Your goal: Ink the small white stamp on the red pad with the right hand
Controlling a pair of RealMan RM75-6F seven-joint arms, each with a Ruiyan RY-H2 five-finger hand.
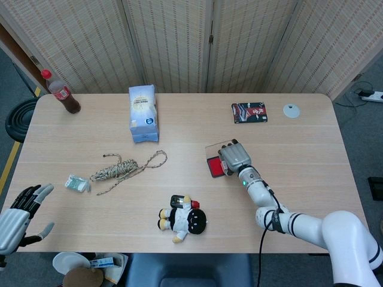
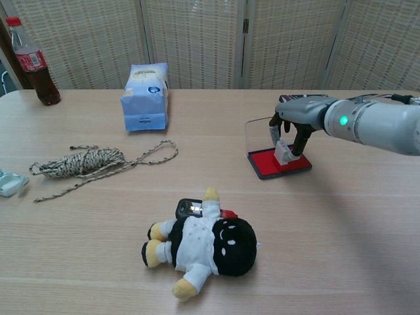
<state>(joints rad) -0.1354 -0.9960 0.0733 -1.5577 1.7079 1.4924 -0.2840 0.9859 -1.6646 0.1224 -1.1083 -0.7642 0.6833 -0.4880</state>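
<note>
The red ink pad (image 2: pixel 270 165) lies open on the table right of centre, its clear lid (image 2: pixel 256 134) standing up behind it. My right hand (image 2: pixel 293 120) reaches over the pad from the right and pinches the small white stamp (image 2: pixel 282 152), whose base rests on the red surface. From the head view, the right hand (image 1: pixel 233 156) covers the stamp and most of the pad (image 1: pixel 213 166). My left hand (image 1: pixel 21 215) hangs off the table's near left corner with fingers spread and nothing in it.
A plush doll (image 2: pixel 205 241) lies on a phone near the front. A coiled rope (image 2: pixel 92 161) and a small wrapper (image 2: pixel 10 182) sit at left, with a blue bag (image 2: pixel 144 96) and cola bottle (image 2: pixel 31 61) behind. A dark booklet (image 1: pixel 249 112) and white disc (image 1: pixel 291 110) lie far right.
</note>
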